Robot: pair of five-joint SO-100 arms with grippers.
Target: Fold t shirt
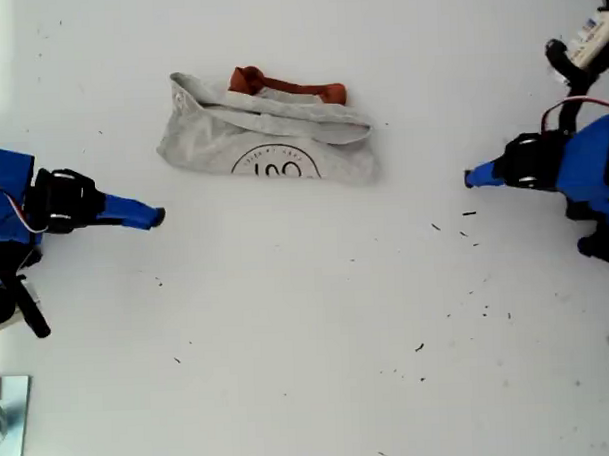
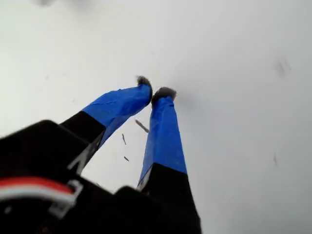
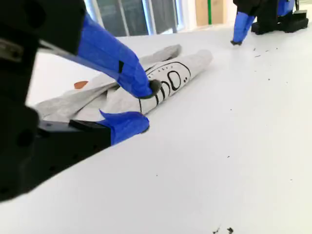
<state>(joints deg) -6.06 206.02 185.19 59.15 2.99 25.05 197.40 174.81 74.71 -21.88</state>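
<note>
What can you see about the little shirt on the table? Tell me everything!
The t shirt is a small, soft-looking cloth bundle, folded and a bit rumpled, lying flat on the white table. Its body is light grey, with a rust-orange part poking out along the far edge. A dark round print with lettering shows on the near edge, half hidden by the fold. A grey band lies across the top. Nothing touches it except the table: both grippers are off to its sides.

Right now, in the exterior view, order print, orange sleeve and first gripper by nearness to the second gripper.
1. Print, toward the exterior view's centre.
2. Orange sleeve, just beyond the print.
3. My first gripper, at the exterior view's right.
</note>
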